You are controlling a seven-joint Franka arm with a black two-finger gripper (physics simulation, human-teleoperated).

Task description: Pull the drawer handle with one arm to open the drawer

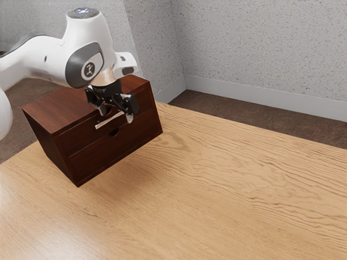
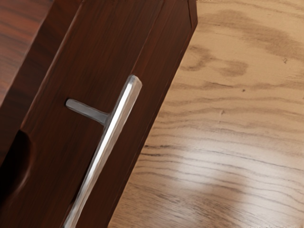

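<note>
Dark wooden cabinet is seen standing on the light oak table, toward the exterior view's left, close to the far edge. Two drawer fronts are noted on its face; the upper drawer carries a slim metal bar handle, set aslant across the front. The drawer front is observed flush with the cabinet face, not drawn out. The white arm is seen entering from the exterior view's left, bent down over the cabinet top. The black gripper is held right at the handle, just above the bar; its fingers are seen apart, one toward each end of the bar, and contact with the metal cannot be made out. From the wrist view the handle is recorded close under the hand, its short post joined to the drawer front, with bare table beside the cabinet's edge.
</note>
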